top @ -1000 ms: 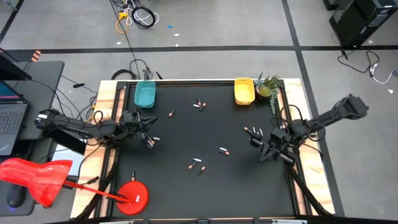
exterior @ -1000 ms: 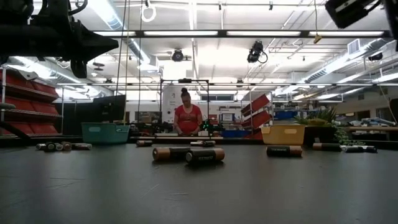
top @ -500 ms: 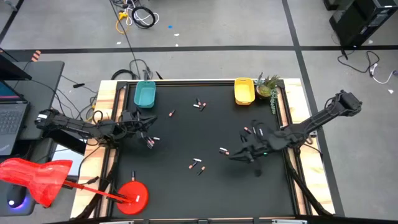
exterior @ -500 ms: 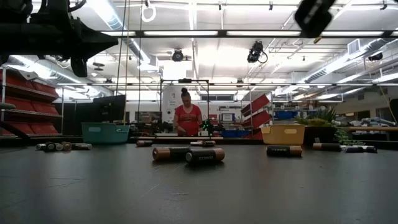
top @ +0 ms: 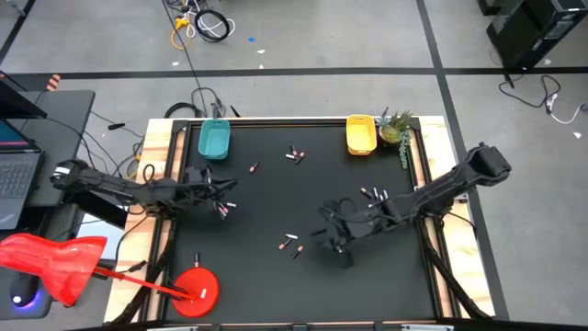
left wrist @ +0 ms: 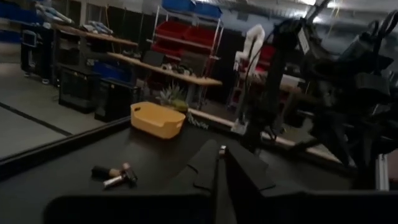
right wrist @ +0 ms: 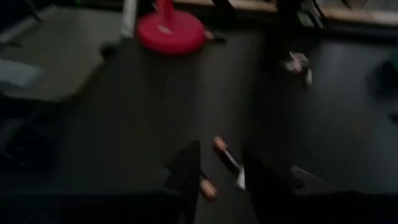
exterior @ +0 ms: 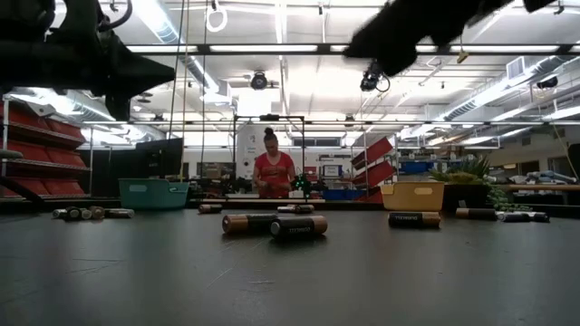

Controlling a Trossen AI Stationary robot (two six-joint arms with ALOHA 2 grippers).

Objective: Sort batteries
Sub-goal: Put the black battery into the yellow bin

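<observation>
Small batteries lie scattered on the black table [top: 276, 276]: a pair [top: 293, 245] near the middle, a group [top: 294, 154] at the far side, a few [top: 373, 194] at the right, some [top: 224, 209] at the left. My right gripper [top: 333, 235] hovers open just right of the middle pair [right wrist: 225, 154], which shows ahead of its fingers. My left gripper [top: 217, 195] hangs shut above the left batteries; its fingers [left wrist: 219, 180] hold nothing. The teal tray [top: 213, 140] and yellow tray [top: 360, 134] stand at the far edge.
A small plant [top: 395, 127] stands beside the yellow tray. A red round base [top: 197, 287] sits at the near left corner. In the low view, three batteries [exterior: 275, 224] lie side on at mid table, and a person [exterior: 274, 172] stands far behind the table.
My right gripper has swung from the table's right side toward the left, past the right batteries, and now hangs near the middle pair. The batteries have stayed where they were.
</observation>
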